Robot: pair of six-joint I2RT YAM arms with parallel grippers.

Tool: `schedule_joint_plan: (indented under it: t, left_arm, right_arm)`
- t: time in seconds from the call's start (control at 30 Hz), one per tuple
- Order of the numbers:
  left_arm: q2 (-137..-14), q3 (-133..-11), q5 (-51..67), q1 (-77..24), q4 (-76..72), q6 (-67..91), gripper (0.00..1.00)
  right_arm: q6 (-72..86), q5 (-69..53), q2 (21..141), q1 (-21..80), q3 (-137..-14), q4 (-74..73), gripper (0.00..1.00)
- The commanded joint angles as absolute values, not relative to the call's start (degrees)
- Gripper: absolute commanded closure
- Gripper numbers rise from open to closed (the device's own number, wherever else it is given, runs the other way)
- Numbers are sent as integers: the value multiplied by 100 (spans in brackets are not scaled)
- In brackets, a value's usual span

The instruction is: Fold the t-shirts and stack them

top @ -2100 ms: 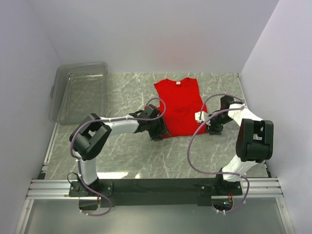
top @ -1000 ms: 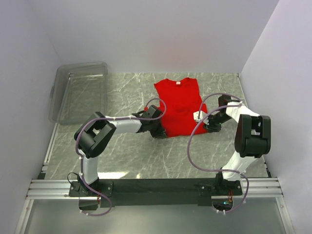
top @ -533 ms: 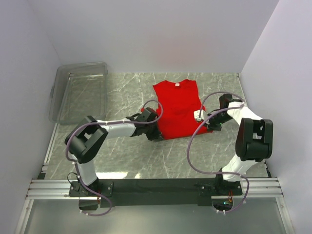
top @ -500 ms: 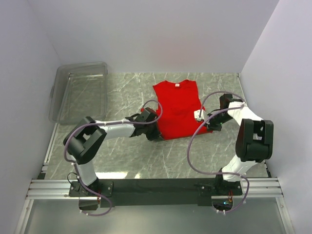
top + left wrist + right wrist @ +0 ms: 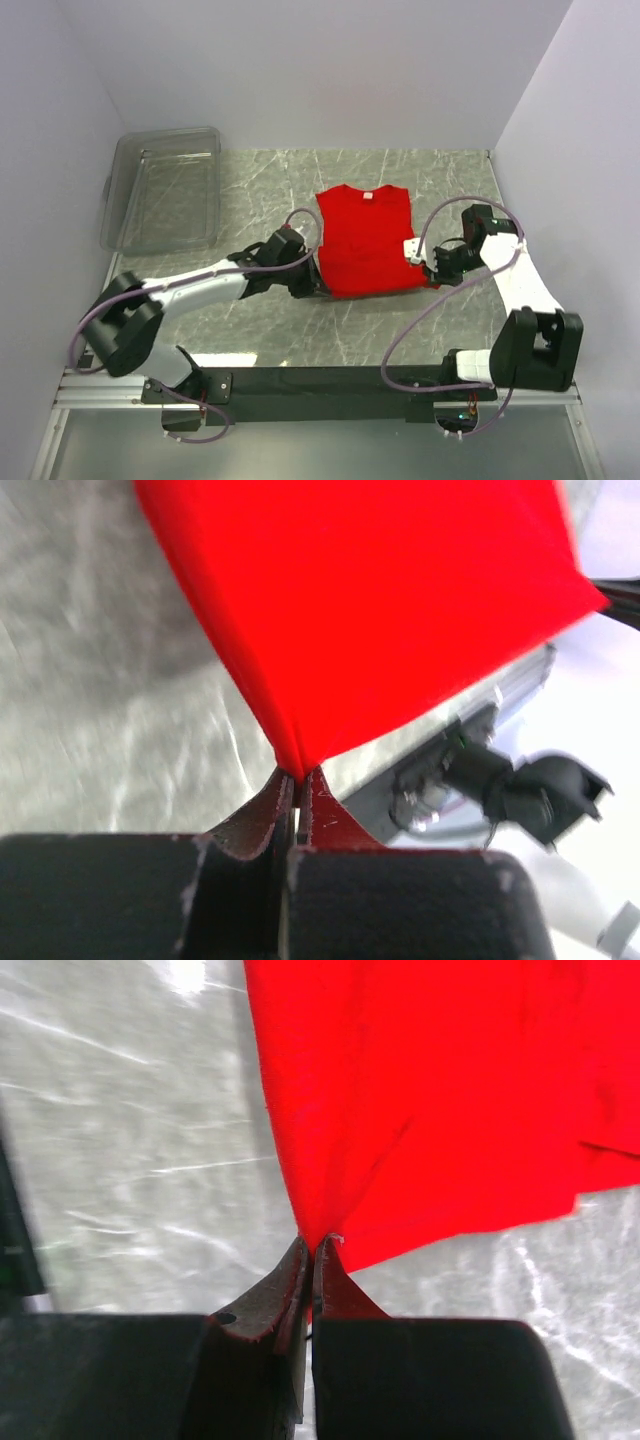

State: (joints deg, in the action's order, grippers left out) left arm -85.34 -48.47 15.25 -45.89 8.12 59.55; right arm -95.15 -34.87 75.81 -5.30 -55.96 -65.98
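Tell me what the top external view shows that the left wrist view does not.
Only the top external view shows the whole red t-shirt, its white neck label and the clear plastic bin at the far left. Only the left wrist view shows, close up, the left gripper shut on a corner of the shirt, the cloth drawn to a point. Both show the red cloth and the marble table.

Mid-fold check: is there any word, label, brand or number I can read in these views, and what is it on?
No text can be read.
White neck label on the red t-shirt: too small to read.
Clear bin: no markings show.
Wrist views: no text.
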Motion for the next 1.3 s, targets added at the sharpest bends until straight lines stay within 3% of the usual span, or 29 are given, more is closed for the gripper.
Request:
schedule_joint_plan:
  t: [0.0, 0.23, 0.47, 0.8, 1.27]
  left_arm:
    - [-7754, -4712, 1679, -4676, 1071, 5748, 99]
    - [-6278, -4597, 1819, -4693, 1757, 5809, 99]
    - [-5853, -4825, 1618, -4684, 2364, 5766, 99]
    - [-6512, -5071, 1327, -4176, 2066, 5599, 99]
    - [-8243, -5888, 1925, -3287, 1538, 4896, 99]
  right_arm:
    - [-9439, -3674, 7006, -563, -5572, -7478, 100]
    - [-8966, -3920, 6162, -554, -5897, -8279, 100]
    - [-8359, -3964, 5712, -431, -6187, -8271, 100]
    - [-8077, -4280, 7408, -264, -7188, -7840, 100]
    - [-7665, -4377, 9649, -149, -8736, -7462, 100]
